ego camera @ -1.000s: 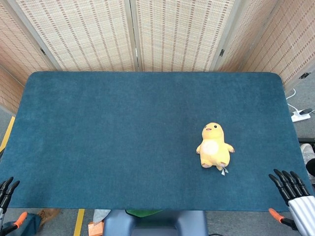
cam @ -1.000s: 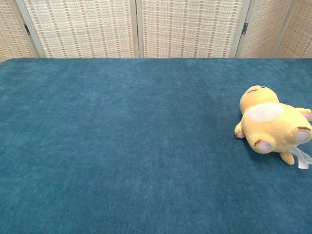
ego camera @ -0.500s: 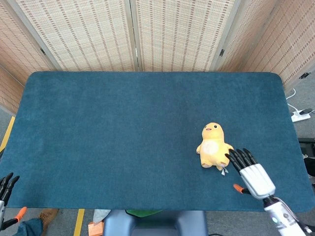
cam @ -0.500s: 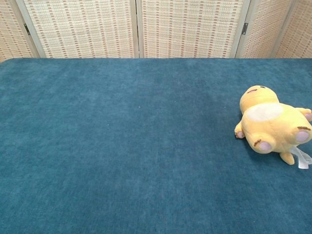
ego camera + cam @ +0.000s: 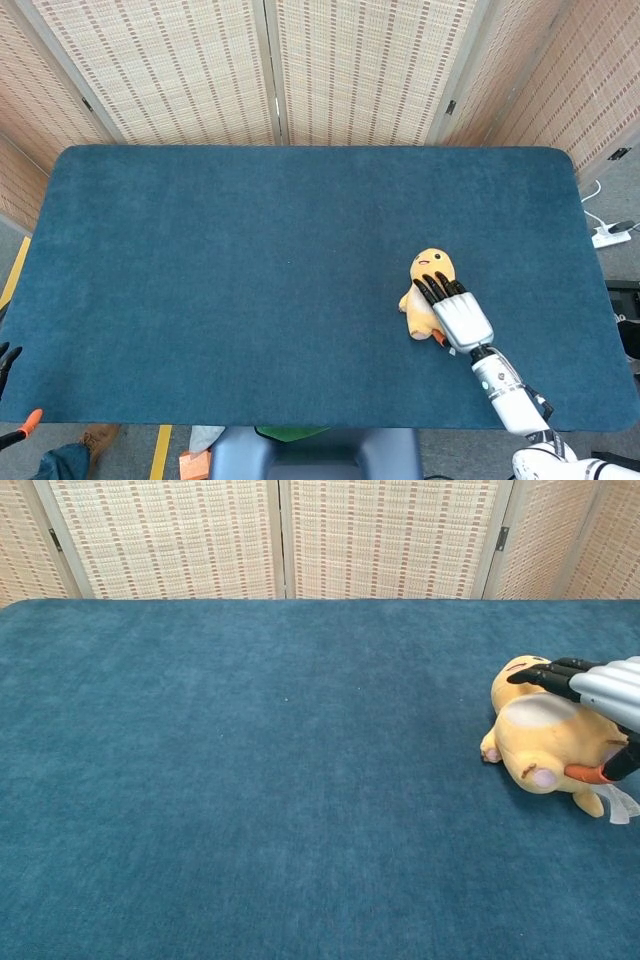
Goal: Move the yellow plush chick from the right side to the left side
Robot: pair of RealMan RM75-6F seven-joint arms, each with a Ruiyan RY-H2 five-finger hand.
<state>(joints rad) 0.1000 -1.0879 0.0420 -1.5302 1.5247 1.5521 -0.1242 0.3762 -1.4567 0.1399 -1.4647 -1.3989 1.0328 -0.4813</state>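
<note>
My right hand [image 5: 452, 309] lies over the yellow plush chick [image 5: 421, 299] on the tabletop [image 5: 250, 280], finger contact undeterminable; my left hand [image 5: 6, 356] barely shows, state undeterminable.

Your right hand [image 5: 455, 312] covers the yellow plush chick [image 5: 422, 290] from the belly down; whether the fingers [image 5: 548, 674] touch it, you cannot tell. Your left hand [image 5: 8, 357] is cut off at the frame edge.

Bright, even light; sharp focus
</note>
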